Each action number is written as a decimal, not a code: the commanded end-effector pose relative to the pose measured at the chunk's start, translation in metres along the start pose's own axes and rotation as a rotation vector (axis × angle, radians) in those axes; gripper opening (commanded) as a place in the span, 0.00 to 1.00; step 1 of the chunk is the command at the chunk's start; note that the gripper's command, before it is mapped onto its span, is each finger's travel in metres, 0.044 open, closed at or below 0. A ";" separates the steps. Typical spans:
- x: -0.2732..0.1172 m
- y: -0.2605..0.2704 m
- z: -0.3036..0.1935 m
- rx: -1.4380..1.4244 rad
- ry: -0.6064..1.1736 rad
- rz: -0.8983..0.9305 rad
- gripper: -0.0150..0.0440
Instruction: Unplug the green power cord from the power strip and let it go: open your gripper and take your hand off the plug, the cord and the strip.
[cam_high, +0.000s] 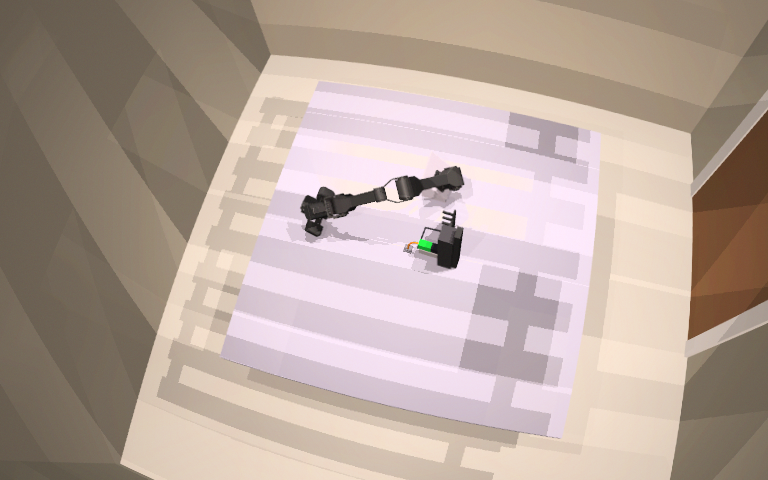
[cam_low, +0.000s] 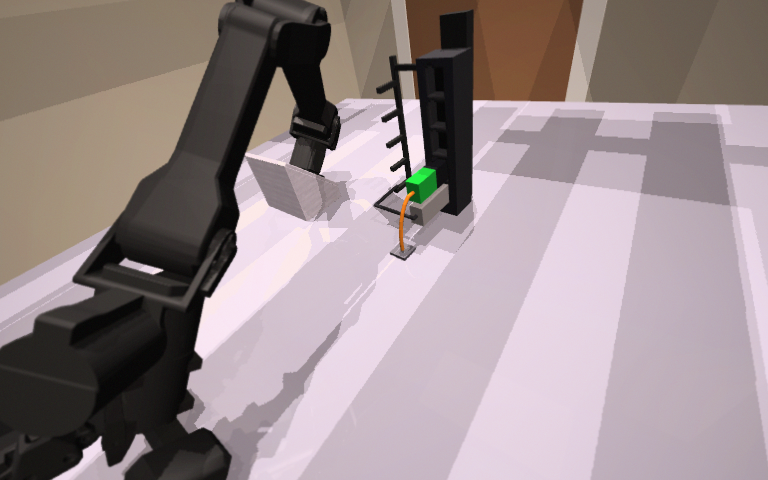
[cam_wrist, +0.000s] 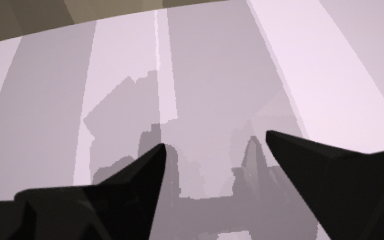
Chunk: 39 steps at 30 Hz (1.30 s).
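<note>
The black power strip (cam_high: 449, 249) (cam_low: 461, 135) stands upright with a column of sockets. The green plug (cam_high: 424, 245) (cam_low: 421, 185) lies level at its lowest socket, above a grey ledge (cam_low: 431, 206). A short black part joins the green body to the strip; how deep it sits is hidden. The orange cord (cam_high: 412, 243) (cam_low: 401, 223) curves down from the plug to a small plate (cam_high: 407, 249) (cam_low: 402, 253). My gripper (cam_wrist: 215, 142) is open, with nothing between its fingers. It is off to the side of the strip, apart from plug and cord; it is in the left foreground in the exterior view.
A thin black rack with several pegs (cam_low: 400, 113) stands beside the strip, on my arm's side. A bent black rod (cam_low: 396, 211) runs from its foot to the grey ledge. The pale angled panel (cam_low: 283, 189) is by my arm's base. All stand on the pale striped table (cam_high: 362, 316) (cam_low: 396, 362).
</note>
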<state>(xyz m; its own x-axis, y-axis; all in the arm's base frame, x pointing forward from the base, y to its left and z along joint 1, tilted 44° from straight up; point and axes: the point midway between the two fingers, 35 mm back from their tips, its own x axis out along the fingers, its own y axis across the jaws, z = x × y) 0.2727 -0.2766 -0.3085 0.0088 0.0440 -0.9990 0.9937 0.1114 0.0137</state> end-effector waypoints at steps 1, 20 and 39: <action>-0.002 0.001 -0.001 0.000 0.005 0.001 0.89; -0.260 0.049 -0.178 0.031 0.559 0.045 0.53; -0.332 0.034 -0.242 0.070 0.716 0.018 0.53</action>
<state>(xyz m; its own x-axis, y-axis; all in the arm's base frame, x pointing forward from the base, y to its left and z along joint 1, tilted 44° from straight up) 0.2771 -0.0513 0.0309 -0.0270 0.6841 -0.7289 0.9989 0.0458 0.0060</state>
